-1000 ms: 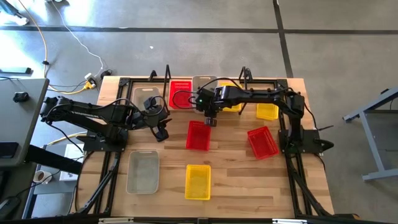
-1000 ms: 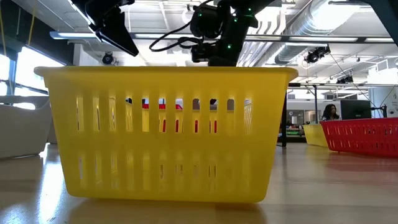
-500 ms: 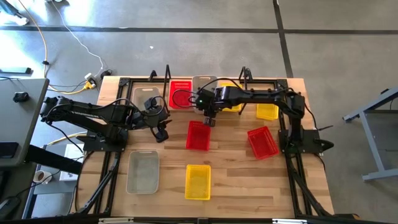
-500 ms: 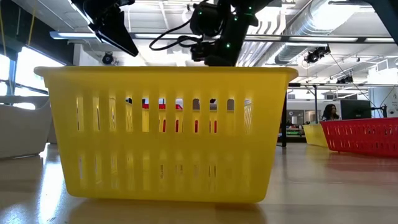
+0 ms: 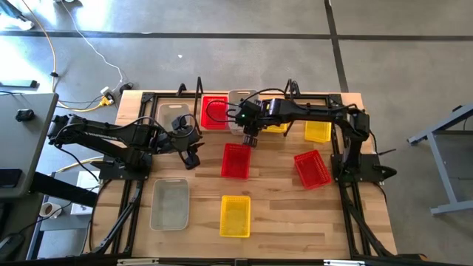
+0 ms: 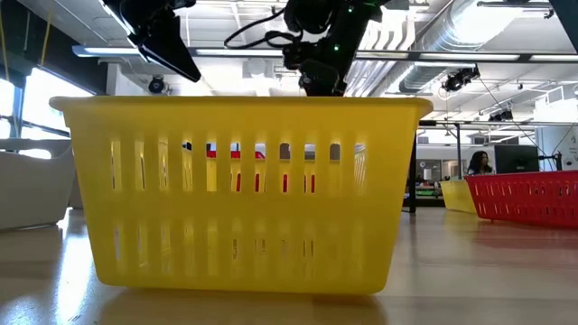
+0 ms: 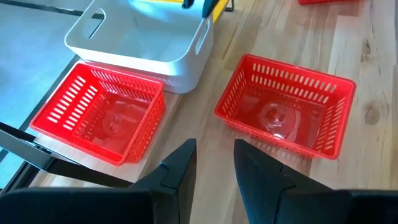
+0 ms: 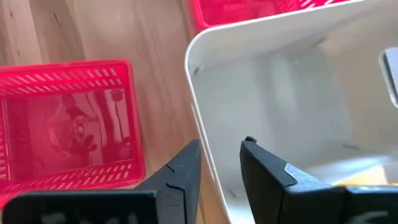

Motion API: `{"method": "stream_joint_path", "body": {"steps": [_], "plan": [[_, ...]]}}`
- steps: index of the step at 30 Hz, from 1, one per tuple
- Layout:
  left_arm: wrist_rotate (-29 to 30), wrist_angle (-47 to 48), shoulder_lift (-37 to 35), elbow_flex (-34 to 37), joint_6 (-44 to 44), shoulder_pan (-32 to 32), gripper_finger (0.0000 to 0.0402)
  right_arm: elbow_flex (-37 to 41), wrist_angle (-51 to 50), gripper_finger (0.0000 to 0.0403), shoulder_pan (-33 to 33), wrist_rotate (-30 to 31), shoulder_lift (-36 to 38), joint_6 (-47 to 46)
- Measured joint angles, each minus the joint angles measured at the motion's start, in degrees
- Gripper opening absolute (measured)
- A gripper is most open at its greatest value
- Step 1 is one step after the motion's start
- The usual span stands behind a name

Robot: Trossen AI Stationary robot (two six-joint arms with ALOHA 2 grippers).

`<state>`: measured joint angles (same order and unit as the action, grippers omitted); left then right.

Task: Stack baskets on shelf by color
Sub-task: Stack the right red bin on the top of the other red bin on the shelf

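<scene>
The shelf point(image 5: 244, 94) runs along the table's far edge. On it sit a clear-grey basket point(image 5: 172, 114), a red basket point(image 5: 215, 111), a second clear-grey basket point(image 5: 238, 103) and yellow baskets point(image 5: 318, 131). My right gripper point(image 8: 221, 146) hangs open over that second clear-grey basket point(image 8: 298, 93), one finger on each side of its side wall. My left gripper point(image 7: 214, 146) waits open over bare wood left of a red basket point(image 5: 236, 160) that rests on the tabletop. My right gripper comes slanting down from above, with the clear-grey basket's side wall rim point(image 8: 202, 134) showing between its two fingers. I cannot tell whether either finger touches it. The basket rests flat on its base.
On the tabletop lie another red basket point(image 5: 312, 168), a clear-grey basket point(image 5: 170, 203) and a yellow basket point(image 5: 235, 216) near the front edge. The yellow one point(image 6: 239, 194) fills the low view. Black frame rods point(image 5: 133, 199) run along both table sides.
My right gripper has risen a little above the clear-grey basket on the shelf and has rolled slightly. Its finger gap is unchanged. The baskets have stayed where they were.
</scene>
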<state>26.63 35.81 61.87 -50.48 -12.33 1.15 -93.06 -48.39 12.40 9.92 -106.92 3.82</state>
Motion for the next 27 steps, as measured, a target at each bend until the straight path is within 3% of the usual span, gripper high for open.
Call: {"method": "stream_joint_path", "body": {"steps": [8, 20, 27], "plan": [[-2.43, 0.25, 0.0, 0.0, -0.96, 0.0, 0.0097, -0.02, -2.67, 0.0099, -2.49, 0.04, 4.03, -7.25], [-9.38, 0.52, 0.01, 0.0, -0.99, -0.02, 0.0097, -0.02, -12.99, 0.0099, -12.3, 1.01, 8.58, -22.22], [-13.79, 0.55, 0.01, 0.0, -0.99, -0.02, 0.0097, -0.02, -13.59, 0.0099, -17.3, -0.77, 8.58, -28.62]]}}
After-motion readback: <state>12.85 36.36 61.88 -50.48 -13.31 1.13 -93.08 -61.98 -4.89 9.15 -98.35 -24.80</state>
